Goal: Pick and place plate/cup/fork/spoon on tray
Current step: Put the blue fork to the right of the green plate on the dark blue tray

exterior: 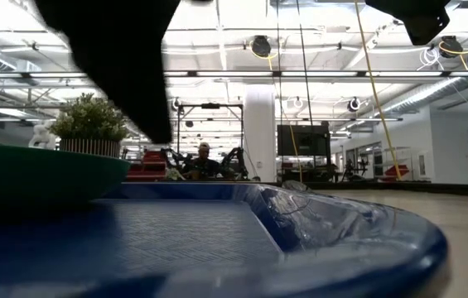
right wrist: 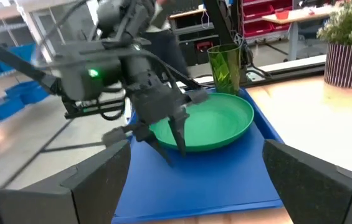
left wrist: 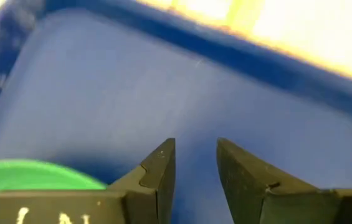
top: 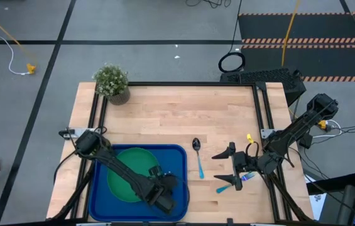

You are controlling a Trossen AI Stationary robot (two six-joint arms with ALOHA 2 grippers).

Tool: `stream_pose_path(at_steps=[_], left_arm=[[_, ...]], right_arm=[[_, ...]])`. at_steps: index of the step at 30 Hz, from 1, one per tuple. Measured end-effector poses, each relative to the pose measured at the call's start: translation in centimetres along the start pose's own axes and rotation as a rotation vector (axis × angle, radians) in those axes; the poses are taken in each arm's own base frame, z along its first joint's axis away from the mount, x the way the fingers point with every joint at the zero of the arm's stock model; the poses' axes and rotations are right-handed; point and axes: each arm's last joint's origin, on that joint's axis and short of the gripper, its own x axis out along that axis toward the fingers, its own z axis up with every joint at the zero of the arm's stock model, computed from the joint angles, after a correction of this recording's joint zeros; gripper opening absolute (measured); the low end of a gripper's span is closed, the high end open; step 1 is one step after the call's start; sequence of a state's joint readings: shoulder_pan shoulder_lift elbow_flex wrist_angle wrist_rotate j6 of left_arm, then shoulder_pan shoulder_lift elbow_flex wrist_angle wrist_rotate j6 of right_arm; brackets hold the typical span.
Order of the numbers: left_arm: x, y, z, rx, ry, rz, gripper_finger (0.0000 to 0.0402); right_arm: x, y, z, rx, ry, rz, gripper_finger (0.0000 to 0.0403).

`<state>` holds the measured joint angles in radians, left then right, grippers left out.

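Note:
The dark-blue tray (top: 180, 157) lies at the table's near left. On it lie the green plate (top: 124, 179) and, beyond the plate in the right wrist view, the upright olive-green cup (right wrist: 225, 65). My left gripper (left wrist: 195, 146) hangs open over the bare tray floor just right of the plate (right wrist: 219, 121), fingers slanting down, with nothing between them. The spoon (top: 197, 154) lies on the wood right of the tray. The light-blue fork (top: 223, 186) lies on the wood under my right gripper (top: 230, 168). That gripper stands open and level above the table, pointing toward the tray.
A small potted plant (top: 112, 81) stands at the table's far left corner. Bare wood spreads across the table's middle and far side. In the low view the tray's raised rim (exterior: 341, 223) fills the foreground, and a person sits far off in the room behind.

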<state>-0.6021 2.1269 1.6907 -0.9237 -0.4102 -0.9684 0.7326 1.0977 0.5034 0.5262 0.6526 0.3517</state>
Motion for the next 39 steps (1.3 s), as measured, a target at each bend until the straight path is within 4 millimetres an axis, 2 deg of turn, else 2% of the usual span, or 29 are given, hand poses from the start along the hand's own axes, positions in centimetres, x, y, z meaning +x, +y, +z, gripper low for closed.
stream_pose_path(at_steps=[5, 11, 18, 23, 27, 32, 39], left_arm=[[-2.2, -0.9, 1.8, 0.055, -0.114, -0.025, 0.012], [-4.1, -1.2, 3.3, 0.143, -0.215, -0.012, 0.012], [-4.8, -1.2, 2.6, 0.226, -0.234, 0.067, 0.012], [-5.0, -1.1, 1.7, 0.185, -0.204, 0.092, 0.012], [-5.3, -1.5, 1.1, 0.127, -0.207, 0.069, 0.012], [-5.5, -1.9, 1.0, 0.056, -0.222, 0.037, 0.012], [-5.5, -2.3, 1.2, 0.003, -0.243, 0.002, 0.012]], right_arm=[[0.0, -0.1, -0.3, 0.084, 0.023, -0.01, 0.0357], [-0.4, 0.1, -2.1, 0.151, 0.155, -0.038, 0.0357], [-0.9, 1.7, -6.6, 0.131, 0.413, 0.029, 0.0357], [-1.1, 2.8, -8.8, 0.096, 0.677, 0.089, 0.0357], [-1.4, 3.2, -8.8, 0.001, 0.88, 0.091, 0.0357], [-2.0, 3.1, -8.1, -0.172, 1.05, 0.08, 0.0357], [-2.3, 2.6, -8.2, -0.376, 1.091, 0.145, 0.0357]])
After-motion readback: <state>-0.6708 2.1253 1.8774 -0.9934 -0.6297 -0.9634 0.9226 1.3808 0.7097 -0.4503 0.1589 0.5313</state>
